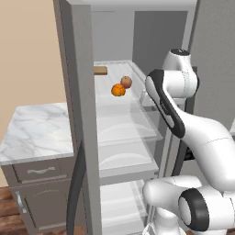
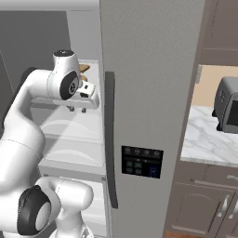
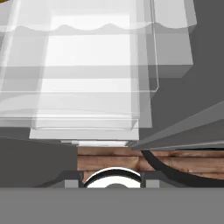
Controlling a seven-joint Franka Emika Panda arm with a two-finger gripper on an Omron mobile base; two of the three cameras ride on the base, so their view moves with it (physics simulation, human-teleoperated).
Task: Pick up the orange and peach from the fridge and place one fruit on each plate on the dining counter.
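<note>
The fridge [image 1: 82, 92] stands open, its grey door [image 2: 148, 93] with the long dark handle [image 2: 110, 139] swung out toward me. On an upper translucent shelf lie the bright orange [image 1: 118, 90] and, just behind it and touching it, the reddish-tan peach [image 1: 126, 82]. My gripper [image 2: 77, 110] hangs inside the fridge opening, pointing down, right of the fruit and apart from it. Its fingers stand open and hold nothing. Looking down, the hand view takes in pale shelves and drawers [image 3: 87, 65]. The plates and the dining counter are out of view.
A brown flat item [image 1: 100, 70] lies at the back of the fruit shelf. A marble-topped drawer cabinet [image 1: 36, 128] stands left of the fridge. Right of the door, a toaster [image 2: 228, 107] sits on a marble counter [image 2: 209, 139]. Wooden floor [image 3: 109, 159] lies below.
</note>
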